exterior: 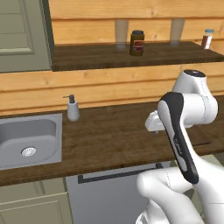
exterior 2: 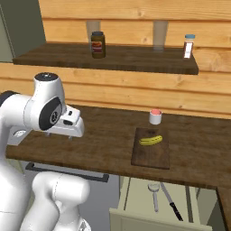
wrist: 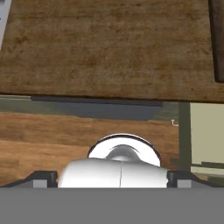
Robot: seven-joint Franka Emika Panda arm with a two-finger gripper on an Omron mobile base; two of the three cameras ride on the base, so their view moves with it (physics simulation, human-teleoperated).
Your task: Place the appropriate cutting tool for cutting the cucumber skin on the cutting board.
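The dark-brown cutting board (exterior 2: 152, 155) lies on the wooden countertop at the right, and its edge shows in the hand view (wrist: 217, 39). On the board rests the small yellow-green cucumber (exterior 2: 150, 140). Below the board an open drawer (exterior 2: 135, 203) holds a silver peeler (exterior 2: 154, 193) and a dark-handled knife (exterior 2: 171, 202). My gripper (exterior 2: 70, 135) (exterior: 155, 130) hangs just in front of the counter's front edge, well left of the board, pointing down. Its finger tips (wrist: 43, 178) stand wide apart with nothing between them.
A white cup with a pink top (exterior 2: 155, 117) stands just behind the board. A sink (exterior: 26, 140) and soap dispenser (exterior: 72, 109) are at the left. The shelf above carries a dark jar (exterior 2: 98, 44) and a shaker bottle (exterior 2: 189, 46).
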